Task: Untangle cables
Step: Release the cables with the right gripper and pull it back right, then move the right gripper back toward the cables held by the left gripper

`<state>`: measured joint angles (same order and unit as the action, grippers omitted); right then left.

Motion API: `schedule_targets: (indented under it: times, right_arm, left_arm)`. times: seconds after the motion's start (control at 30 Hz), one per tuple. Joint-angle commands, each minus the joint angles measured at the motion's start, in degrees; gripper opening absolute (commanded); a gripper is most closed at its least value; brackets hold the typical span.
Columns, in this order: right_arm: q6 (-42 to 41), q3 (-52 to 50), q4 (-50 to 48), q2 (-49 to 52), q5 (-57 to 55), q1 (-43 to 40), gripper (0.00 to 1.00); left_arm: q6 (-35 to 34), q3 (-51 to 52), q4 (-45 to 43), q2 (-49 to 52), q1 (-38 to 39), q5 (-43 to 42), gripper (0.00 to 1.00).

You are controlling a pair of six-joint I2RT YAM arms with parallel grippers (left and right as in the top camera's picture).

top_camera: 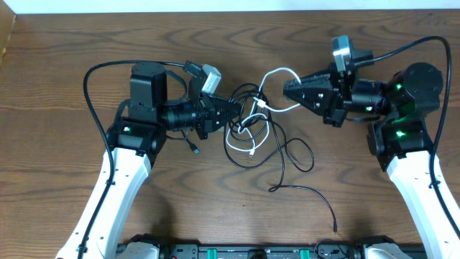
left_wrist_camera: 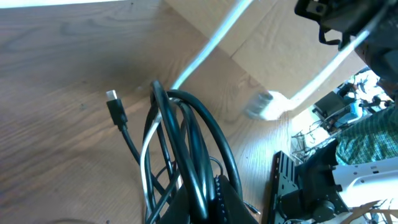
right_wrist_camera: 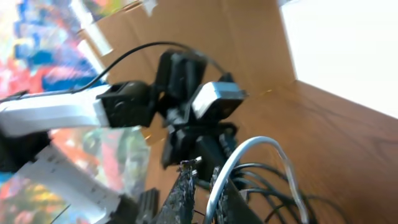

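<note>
A tangle of cables lies mid-table between my two grippers. The white cable (top_camera: 279, 70) arches up from the pile into my right gripper (top_camera: 287, 90); its jaws stand almost together with that cord (right_wrist_camera: 261, 142) pinched at the right finger (right_wrist_camera: 227, 193). My left gripper (top_camera: 233, 109) is shut on a bundle of black cable loops (left_wrist_camera: 186, 137), lifting them off the wood. A black plug (left_wrist_camera: 114, 102) and a white plug (left_wrist_camera: 267, 106) hang free. More black cable (top_camera: 287, 155) trails toward the front, ending at a loose tip (top_camera: 335, 226).
The wooden table (top_camera: 72, 65) stretches to both sides. A black rail (top_camera: 244, 252) runs along the front edge. Thick black arm cables (top_camera: 93, 79) loop beside each arm. Cardboard (left_wrist_camera: 280, 37) stands at the table's sides.
</note>
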<state>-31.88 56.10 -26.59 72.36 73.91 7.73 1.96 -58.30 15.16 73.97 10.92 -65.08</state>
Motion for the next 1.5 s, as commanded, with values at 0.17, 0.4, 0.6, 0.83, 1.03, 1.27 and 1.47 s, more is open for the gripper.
schedule_targets:
  times: [0.17, 0.4, 0.6, 0.83, 1.03, 1.27, 1.47]
  right_arm:
    - [2.82, 0.37, 14.23, 1.38, -27.15, -0.15, 0.12]
    - [12.28, 0.37, 26.49, 1.75, -29.64, -0.13, 0.21]
    - [14.01, 0.37, 31.85, 0.9, -16.9, -0.13, 0.32]
    - [12.85, 0.37, 40.7, -1.64, -5.46, 1.55, 0.36]
    - [2.14, 0.37, 49.62, -1.9, -18.58, 10.23, 0.33]
    - [-20.76, 0.37, 49.48, -1.9, -42.82, 16.98, 0.33]
    - [-28.98, 0.37, 47.47, -1.01, -45.35, 17.14, 0.3]
  left_arm:
    - [1.07, -1.16, 0.44, -0.66, -0.17, -1.64, 0.08]
    - [1.07, -1.18, 0.42, -0.66, -0.17, -1.31, 0.08]
    - [-6.14, -1.18, 0.59, -0.66, -0.2, 8.09, 0.07]
    - [-11.06, -1.16, 0.11, -0.66, -0.17, 12.7, 0.08]
    - [-7.67, -1.16, -1.64, -0.66, -0.02, 9.97, 0.08]
    - [-1.86, -1.16, -1.99, -0.68, 1.33, 4.09, 0.08]
    - [-1.7, -1.18, -2.21, -0.68, 1.4, 2.34, 0.08]
